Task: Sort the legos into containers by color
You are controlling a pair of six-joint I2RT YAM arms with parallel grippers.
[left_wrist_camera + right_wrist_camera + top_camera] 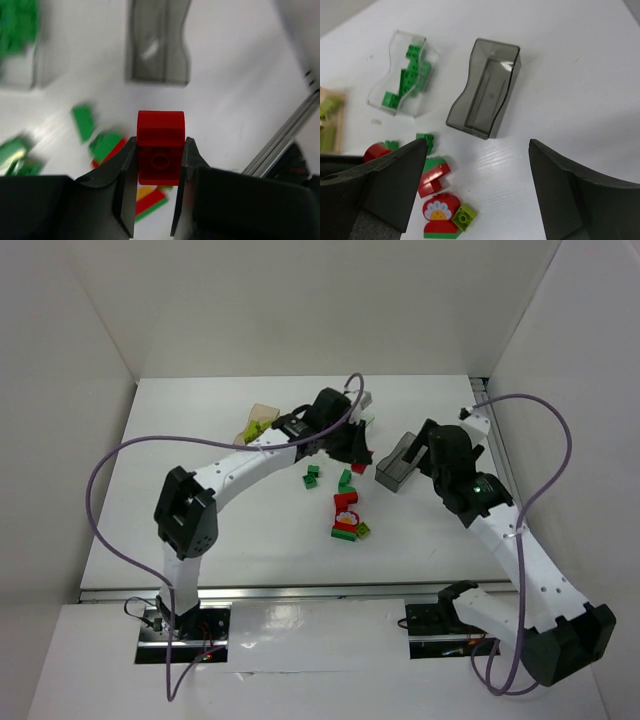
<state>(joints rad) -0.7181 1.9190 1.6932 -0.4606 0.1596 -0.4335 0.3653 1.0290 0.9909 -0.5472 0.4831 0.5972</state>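
The left hand (160,150) is closed on a red brick (160,131), its two fingers pinching the brick's flat sides so that the rounded top stands free above them. The brick looks to be held clear of the bench (570,75) rather than resting on it. Straight ahead of it lies the grey tub (158,79), which is empty. Since green bricks (410,75) fill the clear tub (379,95) and lime pieces sit in the amber tub (339,125), the grey one is probably meant for red. The right hand (477,150) hangs wide open and holds nothing, above the right side of the grey tub, likely waiting out of the other arm's way.
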